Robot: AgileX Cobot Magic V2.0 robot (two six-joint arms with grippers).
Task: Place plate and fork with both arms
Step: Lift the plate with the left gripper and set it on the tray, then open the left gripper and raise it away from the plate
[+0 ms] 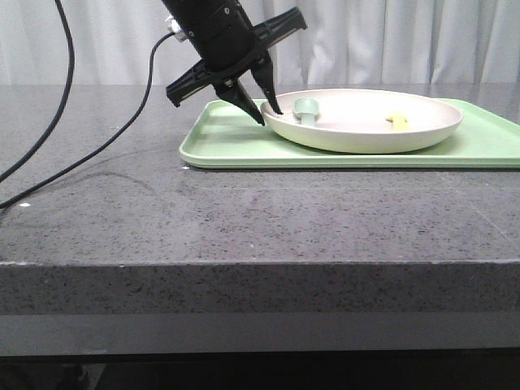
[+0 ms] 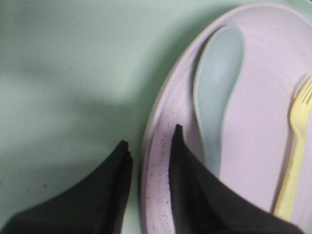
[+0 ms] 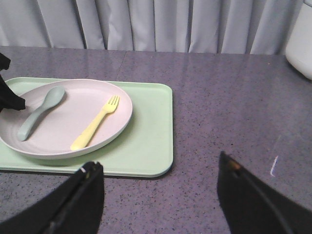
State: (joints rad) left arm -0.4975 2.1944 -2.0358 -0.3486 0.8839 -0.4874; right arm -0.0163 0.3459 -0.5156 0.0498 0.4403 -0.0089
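Here my left claw [image 1: 262, 111] straddles the plate [image 1: 366, 122] rim, one finger inside and one outside; whether it pinches, I cannot tell. The matte plate sits on the flat green tray [image 1: 244, 146], holding the fork [image 3: 95, 124] and spoon [image 3: 41, 111]. My right claw [image 3: 158, 195] (off to the side) gapes wide.

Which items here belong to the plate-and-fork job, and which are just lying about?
Job:
plate, its rim between the left gripper fingers
fork, lying in the plate
right gripper, open, off the tray

Lying about:
spoon, in the plate
green tray
black cable
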